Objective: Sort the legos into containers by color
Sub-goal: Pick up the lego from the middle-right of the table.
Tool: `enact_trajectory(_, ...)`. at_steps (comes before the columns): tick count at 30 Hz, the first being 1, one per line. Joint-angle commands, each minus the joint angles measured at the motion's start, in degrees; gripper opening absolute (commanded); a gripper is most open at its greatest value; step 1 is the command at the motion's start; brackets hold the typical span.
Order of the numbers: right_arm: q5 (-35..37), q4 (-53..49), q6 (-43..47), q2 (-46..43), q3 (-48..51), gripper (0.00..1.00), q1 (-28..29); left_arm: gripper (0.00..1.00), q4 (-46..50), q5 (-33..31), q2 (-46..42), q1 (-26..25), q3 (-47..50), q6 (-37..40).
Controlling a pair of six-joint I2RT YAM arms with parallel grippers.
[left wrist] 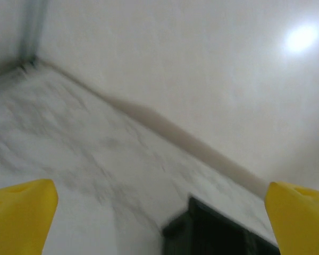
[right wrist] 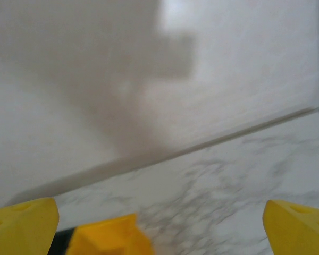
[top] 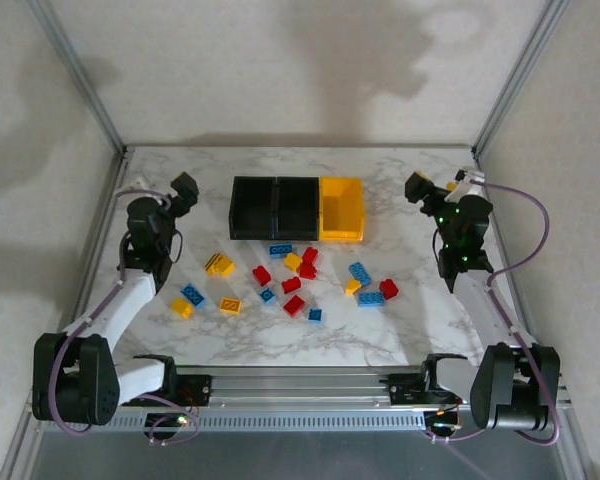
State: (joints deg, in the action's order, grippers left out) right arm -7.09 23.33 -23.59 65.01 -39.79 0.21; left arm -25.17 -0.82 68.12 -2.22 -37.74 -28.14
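Several red, yellow and blue legos lie scattered on the marble table, among them a red one (top: 262, 274), a yellow one (top: 219, 265) and a blue one (top: 359, 272). Behind them stand the containers in a joined row: two black bins (top: 255, 208) (top: 298, 207) and a yellow-orange bin (top: 341, 208). My left gripper (top: 185, 190) hangs raised to the left of the row, open and empty. A black bin's corner (left wrist: 212, 234) shows between its yellow fingertips (left wrist: 21, 212). My right gripper (top: 417, 187) is raised to the right of the row, open and empty, with the yellow-orange bin's corner (right wrist: 109, 236) low in its view.
The marble table (top: 380, 330) is enclosed by white walls and metal frame posts (top: 100, 110) at the back corners. Both arm bases sit on a rail (top: 300, 385) along the near edge. Bare marble lies between the legos and the rail.
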Motion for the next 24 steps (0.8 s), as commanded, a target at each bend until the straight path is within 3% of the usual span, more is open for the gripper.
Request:
enact_trajectory(1, -11.71, -9.81, -8.35, -3.07, 0.98, 0.99, 0.05, 1.0, 9.76, 10.82, -2.72, -2.91, 1.81, -6.59)
enact_trajectory(4, -15.99, -16.81, -8.09, -3.65, -1.27, 0.96, -0.01, 1.0, 14.74, 11.11, -6.07, -8.26, 2.27, -5.21)
enact_trajectory(6, -15.5, -22.82, -7.49, -3.65, -2.85, 0.79, 0.04, 1.0, 18.27, 10.14, -8.09, -11.6, 2.39, -5.52)
enact_trajectory(7, -14.55, -25.7, -7.62, -3.93, -3.21, 0.77, 0.02, 1.0, 19.08, 10.2, -9.02, -12.87, 3.1, -6.16)
enact_trajectory(10, -4.78, -38.75, -5.42, -5.62, -5.43, 0.77, 2.43, 1.0, 20.92, 10.28, -12.18, -17.84, 5.51, -8.11)
enact_trajectory(13, 3.86, -44.29, -4.88, -10.99, -3.56, 0.72, 5.13, 1.0, 22.06, 7.9, -14.79, -22.43, 7.91, -10.6)
enact_trajectory(15, 4.54, -46.98, -6.17, -13.24, -2.42, 0.73, 5.31, 1.0, 20.96, 7.15, -15.58, -25.22, 9.35, -12.67)
enact_trajectory(19, 7.56, -57.06, -9.43, -8.26, -3.99, 0.66, 8.35, 1.0, 20.23, 4.35, -14.37, -31.55, 9.15, -14.27)
enact_trajectory(24, 9.97, -60.23, -14.2, -5.53, -1.35, 0.66, 10.91, 1.0, 22.32, 1.96, -10.81, -37.9, 6.92, -14.93)
